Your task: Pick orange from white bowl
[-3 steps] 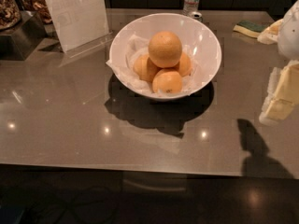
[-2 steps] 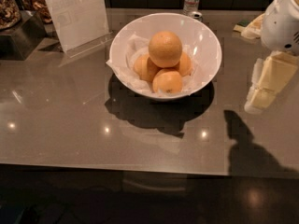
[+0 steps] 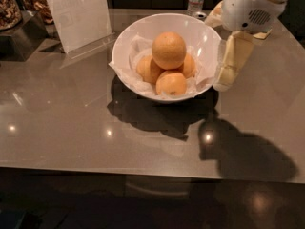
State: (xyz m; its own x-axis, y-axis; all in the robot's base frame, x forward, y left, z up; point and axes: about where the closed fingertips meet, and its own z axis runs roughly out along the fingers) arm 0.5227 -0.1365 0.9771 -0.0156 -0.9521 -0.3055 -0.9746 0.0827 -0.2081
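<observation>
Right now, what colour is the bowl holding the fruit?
A glossy white bowl, clearest in the camera view; the gripper hangs beside its rim.

gripper (image 3: 224, 82): beside white bowl (image 3: 125, 42) right rim | above orange (image 3: 168, 50): free | left: sign stand (image 3: 78, 13)

A glossy grey-brown table (image 3: 71, 128) mirrors small light spots (image 3: 108, 132); darkness lies beyond.
</observation>
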